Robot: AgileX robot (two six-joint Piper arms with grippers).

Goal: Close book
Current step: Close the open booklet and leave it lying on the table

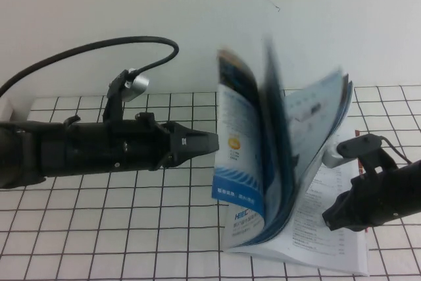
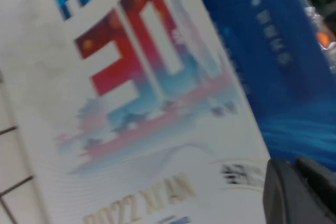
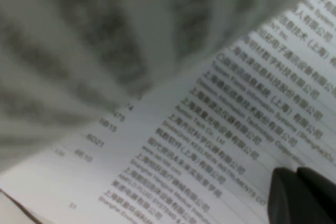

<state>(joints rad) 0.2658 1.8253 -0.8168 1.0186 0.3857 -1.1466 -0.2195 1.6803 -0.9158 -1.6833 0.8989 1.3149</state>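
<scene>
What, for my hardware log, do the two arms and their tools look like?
Both are matt black. The left arm carries a silver-faced camera on a black bracket, with a black cable looping above; the left tool, beside the book, tapers bluntly. The right tool, over the open page, sits below a black-and-white mount.

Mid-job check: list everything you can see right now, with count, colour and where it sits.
book: one, blue-and-white cover, white printed pages; right of centre on the table, half open, cover and front pages raised upright, back pages lying flat.
table: one, white with black grid lines; under everything.
wall: one, plain white; behind the table.
cable: one, black; looping up from the left edge.
left pincer: one, black; reaching in from the left, tip at the raised cover's outer face.
right pincer: one, black; on the right, low over the flat printed page.
</scene>
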